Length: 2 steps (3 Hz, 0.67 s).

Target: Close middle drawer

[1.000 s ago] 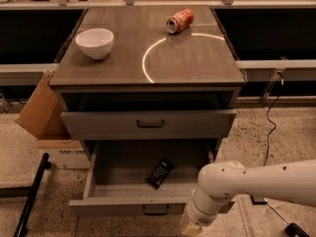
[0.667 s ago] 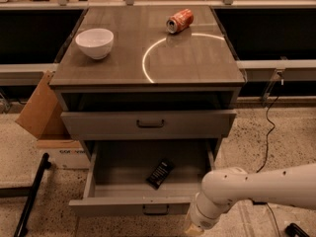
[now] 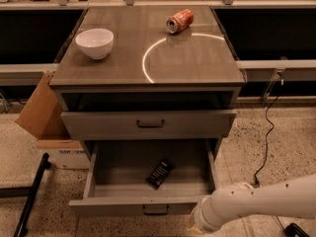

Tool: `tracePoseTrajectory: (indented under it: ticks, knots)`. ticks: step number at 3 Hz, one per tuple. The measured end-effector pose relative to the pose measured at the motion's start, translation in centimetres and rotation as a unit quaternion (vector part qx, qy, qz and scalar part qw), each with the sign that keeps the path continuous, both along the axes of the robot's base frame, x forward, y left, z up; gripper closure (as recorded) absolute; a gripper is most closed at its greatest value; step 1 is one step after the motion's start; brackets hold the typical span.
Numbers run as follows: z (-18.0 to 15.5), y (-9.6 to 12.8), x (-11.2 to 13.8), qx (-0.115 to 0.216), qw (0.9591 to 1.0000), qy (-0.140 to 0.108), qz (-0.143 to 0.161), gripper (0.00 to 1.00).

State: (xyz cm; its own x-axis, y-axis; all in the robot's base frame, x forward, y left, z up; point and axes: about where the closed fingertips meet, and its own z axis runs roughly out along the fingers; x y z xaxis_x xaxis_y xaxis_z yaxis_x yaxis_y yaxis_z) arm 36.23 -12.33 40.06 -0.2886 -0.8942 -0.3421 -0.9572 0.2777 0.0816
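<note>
The middle drawer (image 3: 123, 206) is pulled far out of the grey-brown cabinet. It has a low front panel with a small dark bar handle (image 3: 155, 211). A dark flat packet (image 3: 159, 173) lies inside its box. My gripper (image 3: 193, 226) is at the bottom edge of the view, just right of the handle and in front of the drawer's right front corner. The white arm (image 3: 261, 201) reaches in from the right.
The upper drawer (image 3: 148, 124), with a taller front, stands slightly out. On the cabinet top (image 3: 197, 63) are a white bowl (image 3: 95, 42) and a toppled orange can (image 3: 179, 20). A cardboard box (image 3: 42, 110) and a black pole (image 3: 30, 196) are at the left, a cable (image 3: 266, 132) at the right.
My arm has sunk lower in the view, toward the bottom edge by the drawer's front. The drawer has not visibly moved.
</note>
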Motion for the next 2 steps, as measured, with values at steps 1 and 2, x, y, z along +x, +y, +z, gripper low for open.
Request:
tracePoseTrajectory:
  ticks: [1, 2]
  knots:
    - [0.13, 0.37, 1.01, 0.008, 0.9998, -0.018, -0.008, 1.0]
    - [0.05, 0.32, 1.28, 0.009, 0.9997, -0.022, -0.009, 1.0]
